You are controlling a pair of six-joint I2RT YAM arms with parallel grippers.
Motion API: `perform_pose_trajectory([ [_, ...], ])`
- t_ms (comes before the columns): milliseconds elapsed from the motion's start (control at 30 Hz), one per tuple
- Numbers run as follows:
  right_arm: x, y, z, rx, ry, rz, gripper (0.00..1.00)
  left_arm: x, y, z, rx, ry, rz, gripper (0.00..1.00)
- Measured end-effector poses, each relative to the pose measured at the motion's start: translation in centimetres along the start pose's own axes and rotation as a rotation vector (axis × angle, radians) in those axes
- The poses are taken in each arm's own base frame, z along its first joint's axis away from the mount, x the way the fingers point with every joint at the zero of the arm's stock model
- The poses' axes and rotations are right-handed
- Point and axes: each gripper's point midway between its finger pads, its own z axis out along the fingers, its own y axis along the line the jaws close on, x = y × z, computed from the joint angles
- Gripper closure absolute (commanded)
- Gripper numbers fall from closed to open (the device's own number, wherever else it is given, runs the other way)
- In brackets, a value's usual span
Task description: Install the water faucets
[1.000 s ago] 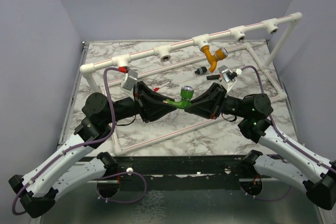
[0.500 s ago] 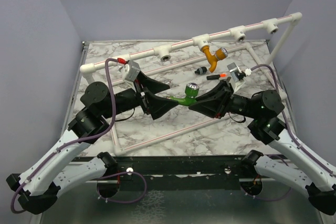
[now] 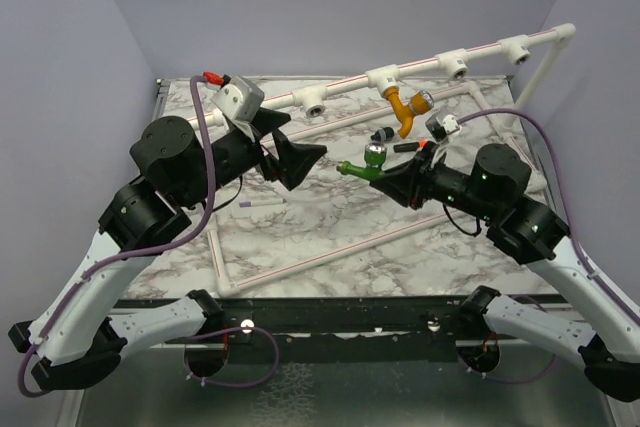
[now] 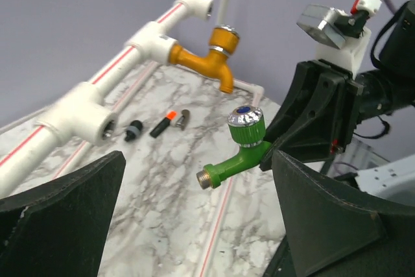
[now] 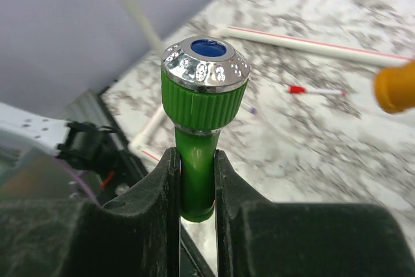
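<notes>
Two faucets were counted. The green faucet (image 3: 360, 165) was held off the table (image 3: 330, 232) by the right gripper (image 3: 385, 175), whose jaws were pinched tight on its stem just under the silvery knob; its long axis lay roughly level, threaded end pointing left toward the left gripper (image 3: 292, 142), knob upward. The orange faucet (image 3: 405, 107) was seated in a socket of the pipe frame (image 3: 345, 87), spout hanging down. The left gripper was spread wide and held nothing; a gap of bare marble lay between it and the green faucet's threaded end. Four sockets were counted in view on the upper rail, three unfilled; the nearest of these lay beyond the left gripper. One purple pen (image 3: 262, 204) lay near the left arm; two small dark pieces (image 3: 392, 140) lay under the orange faucet.
</notes>
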Motion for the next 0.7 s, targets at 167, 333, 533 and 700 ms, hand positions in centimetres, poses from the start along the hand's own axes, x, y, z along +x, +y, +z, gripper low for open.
perform_pose_trajectory([
  [167,2.2,-4.4,0.4,0.225,0.125,-0.017,0.99,-1.2,3.0,0.4,-0.159,0.023,0.080,0.04],
  [333,3.1,-7.3,0.5,0.376,0.199,-0.031,0.99,-1.2,6.4,0.5,-0.332,0.060,0.159,0.04],
  [533,2.3,-9.1,1.5,0.471,0.210,-0.040,0.99,-0.5,11.0,1.2,-0.563,0.131,0.258,0.04],
  [700,2.2,-10.2,2.4,0.515,0.223,-0.045,0.99,0.5,14.1,2.0,-0.686,0.190,0.296,0.05],
])
